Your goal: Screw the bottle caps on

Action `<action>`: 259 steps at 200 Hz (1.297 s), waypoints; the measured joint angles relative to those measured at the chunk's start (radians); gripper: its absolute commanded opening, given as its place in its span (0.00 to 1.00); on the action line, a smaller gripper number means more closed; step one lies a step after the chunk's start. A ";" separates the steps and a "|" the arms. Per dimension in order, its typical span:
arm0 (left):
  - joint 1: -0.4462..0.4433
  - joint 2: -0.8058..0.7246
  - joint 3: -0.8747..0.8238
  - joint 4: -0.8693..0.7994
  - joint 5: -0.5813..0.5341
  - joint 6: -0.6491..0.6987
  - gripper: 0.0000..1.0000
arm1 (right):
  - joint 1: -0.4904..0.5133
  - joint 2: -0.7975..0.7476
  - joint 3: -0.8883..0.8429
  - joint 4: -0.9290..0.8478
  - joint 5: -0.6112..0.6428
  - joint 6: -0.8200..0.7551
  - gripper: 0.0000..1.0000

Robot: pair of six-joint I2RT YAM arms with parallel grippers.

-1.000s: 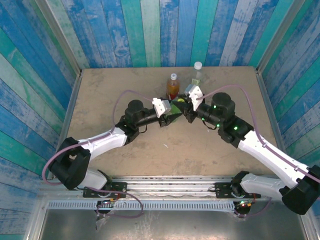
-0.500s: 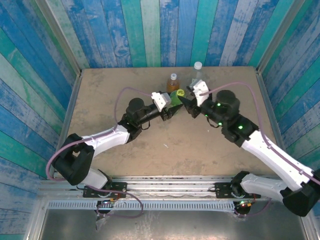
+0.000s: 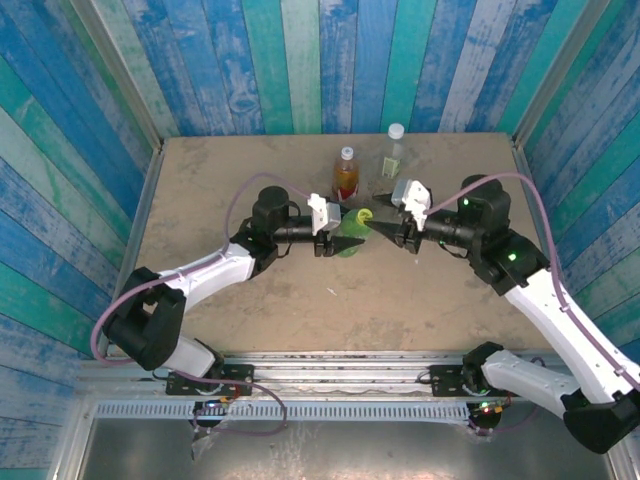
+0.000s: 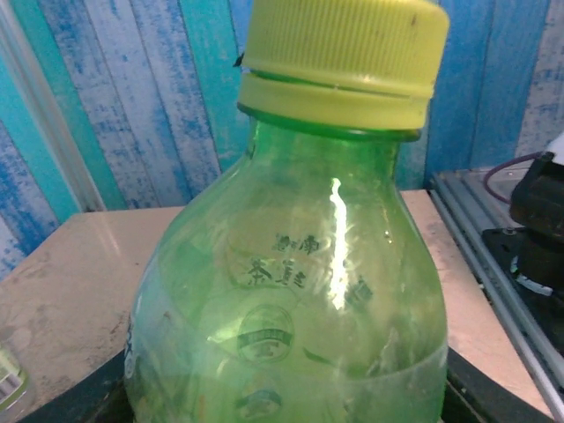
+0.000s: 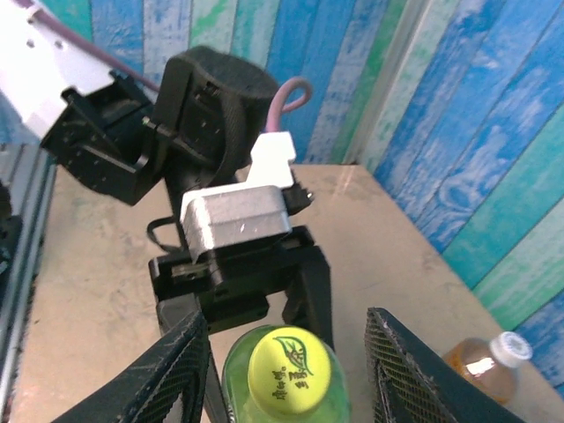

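Table (image 3: pixel 220 327) first, tan and scuffed, boxed in by blue and green plank walls (image 3: pixel 300 60). Left arm (image 3: pixel 215 268) and right arm (image 3: pixel 545 300) both reach in and meet nose to nose at mid-table. Left gripper (image 3: pixel 335 235) is clamped tight on the green bottle (image 3: pixel 350 240), dark fingers (image 5: pixel 308 282) hugging its body from both sides; whether the base touches the table, I cannot tell. Right gripper (image 3: pixel 376 222) faces it with jaws parted, its fingers (image 5: pixel 167 374) flanking the bottle's top, a clear gap on each side, gripping nothing. Behind them, near the far edge, the amber bottle (image 3: pixel 345 175) and the clear bottle (image 3: pixel 392 158) stand upright, close together. Smallest now: the yellow-green cap (image 5: pixel 289 370) sits on the green bottle's neck, leaf logo up, with a white cap (image 3: pixel 346 152) on the amber bottle and another (image 3: pixel 396 130) on the clear bottle.
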 measured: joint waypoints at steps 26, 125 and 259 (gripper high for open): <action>0.000 0.000 0.003 -0.018 0.032 0.008 0.60 | 0.000 0.029 0.000 -0.016 -0.024 -0.012 0.46; 0.000 0.000 0.003 -0.027 0.051 0.013 0.61 | -0.001 0.105 0.000 -0.031 -0.072 -0.024 0.28; 0.056 -0.094 -0.393 0.305 -0.240 -0.203 0.94 | -0.010 0.303 0.021 0.107 0.272 0.141 0.24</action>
